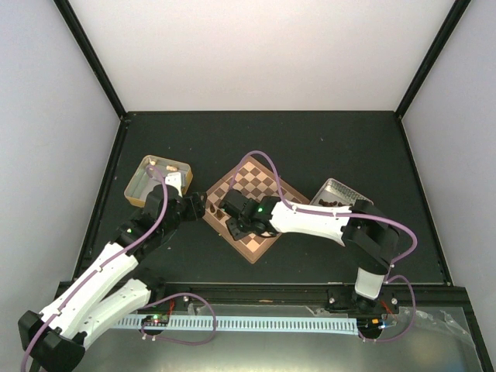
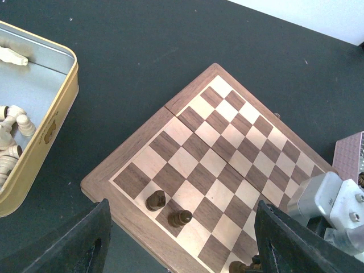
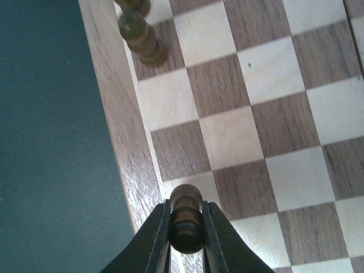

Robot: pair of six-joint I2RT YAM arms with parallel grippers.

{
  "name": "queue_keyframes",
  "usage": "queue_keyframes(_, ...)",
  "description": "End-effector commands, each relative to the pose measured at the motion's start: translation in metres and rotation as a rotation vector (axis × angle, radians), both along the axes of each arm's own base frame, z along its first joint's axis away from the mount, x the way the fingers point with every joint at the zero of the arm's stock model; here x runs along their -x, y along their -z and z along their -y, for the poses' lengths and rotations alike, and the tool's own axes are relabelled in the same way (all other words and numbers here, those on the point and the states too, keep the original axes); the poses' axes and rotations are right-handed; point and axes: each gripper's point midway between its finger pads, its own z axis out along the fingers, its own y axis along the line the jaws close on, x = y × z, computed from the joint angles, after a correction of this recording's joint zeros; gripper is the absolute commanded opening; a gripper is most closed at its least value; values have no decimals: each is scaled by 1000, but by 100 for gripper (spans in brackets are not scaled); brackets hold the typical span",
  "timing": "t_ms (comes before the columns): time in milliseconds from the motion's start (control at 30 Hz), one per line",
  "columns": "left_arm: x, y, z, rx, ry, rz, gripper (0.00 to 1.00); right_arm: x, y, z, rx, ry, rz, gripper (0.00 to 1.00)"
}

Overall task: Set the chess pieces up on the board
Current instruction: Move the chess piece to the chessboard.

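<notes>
The board [image 1: 263, 182] lies at an angle in the middle of the table. My right gripper [image 3: 186, 227] is slightly open over a dark brown chess piece [image 3: 186, 219], standing on the edge row of the board [image 3: 227, 136] beside its rim. Two more dark pieces stand further along that row, one [image 3: 140, 35] in full view. In the left wrist view they [image 2: 156, 200] [image 2: 180, 217] stand upright on neighbouring squares near the board's [image 2: 227, 142] corner. My left gripper [image 2: 182, 250] hovers open above that corner, holding nothing. From above, the left gripper [image 1: 198, 208] is at the board's left corner and the right gripper [image 1: 231, 211] is over its near-left edge.
A gold tray [image 1: 139, 182] with pale pieces [image 2: 14, 128] sits left of the board. A silvery tray [image 1: 335, 188] holding dark pieces stands at the right, and its pinkish edge [image 2: 348, 156] shows in the left wrist view. The right arm's white body [image 2: 330, 202] crosses the board's near side.
</notes>
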Motion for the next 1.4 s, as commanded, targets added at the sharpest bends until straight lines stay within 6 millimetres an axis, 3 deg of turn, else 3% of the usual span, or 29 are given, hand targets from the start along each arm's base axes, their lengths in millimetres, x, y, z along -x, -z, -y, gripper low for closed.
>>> queue_keyframes(0, -1, -11, -3, 9, -14, 19, 71, -13, -4, -11, 0, 1, 56, 15)
queue_keyframes(433, -1, -13, -4, 6, -18, 22, 71, -13, 10, -19, 16, -20, 35, 22)
queue_keyframes(1000, -1, -16, -5, -3, -19, 23, 71, -16, 7, -28, -13, -17, 38, 19)
queue_keyframes(1133, -1, -17, -5, -2, -19, 24, 71, -17, 6, -26, -8, -11, 42, 25)
queue_keyframes(1367, 0, -18, -6, -2, -19, 29, 71, -19, -26, -23, -80, 16, 78, 38)
